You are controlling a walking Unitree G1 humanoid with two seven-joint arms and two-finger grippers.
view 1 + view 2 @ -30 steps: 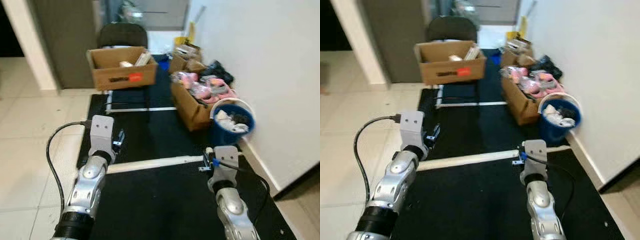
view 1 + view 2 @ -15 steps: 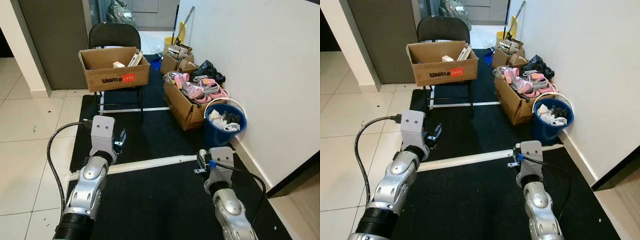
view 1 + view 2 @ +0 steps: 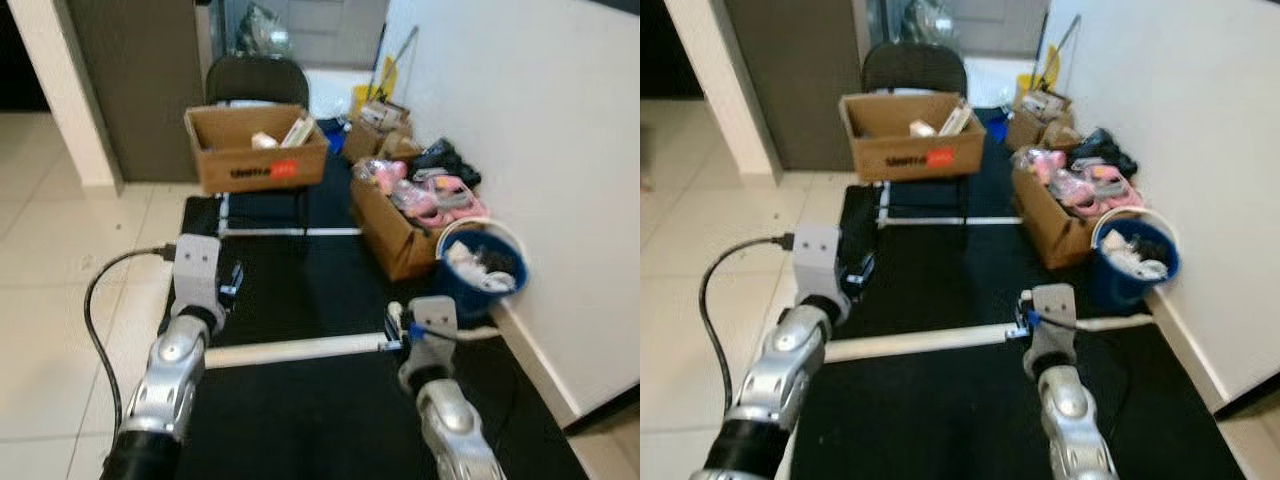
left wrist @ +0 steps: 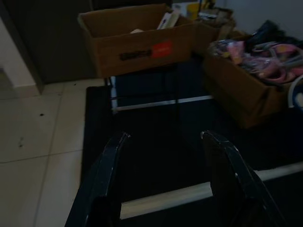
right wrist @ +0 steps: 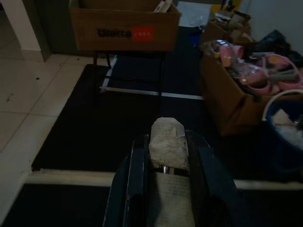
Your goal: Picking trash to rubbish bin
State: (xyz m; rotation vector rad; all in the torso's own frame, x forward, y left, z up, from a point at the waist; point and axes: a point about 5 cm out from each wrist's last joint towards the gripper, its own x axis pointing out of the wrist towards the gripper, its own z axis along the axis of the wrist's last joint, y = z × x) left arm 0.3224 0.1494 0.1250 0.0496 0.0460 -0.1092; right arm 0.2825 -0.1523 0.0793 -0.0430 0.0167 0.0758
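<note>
Right wrist view: my right hand (image 5: 165, 142) has both black fingers (image 5: 135, 175) pinched on a crumpled pale wad of trash (image 5: 167, 144), which stands up between them, with a flatter paper part lower in the grip. Beyond it I see a black mat (image 5: 85, 123), a white strip (image 5: 71, 177) lying across the mat, and the blue bin (image 5: 284, 142) ahead on the robot's right, by the wall. The bin already holds pale scraps and is well apart from the held trash.

In the head views, both arms reach forward over the mat. My left hand (image 4: 163, 137) is spread, nothing between its fingers (image 4: 111, 156), hovering above the mat and strip. A cardboard box (image 3: 257, 148) rests on a dark chair (image 3: 255, 80) straight ahead. A second box (image 3: 400, 225) full of pink items sits on the floor just beside the bin (image 3: 485, 270). Tiled floor (image 3: 60, 260) lies left of the mat. The head views are slightly blurred.
</note>
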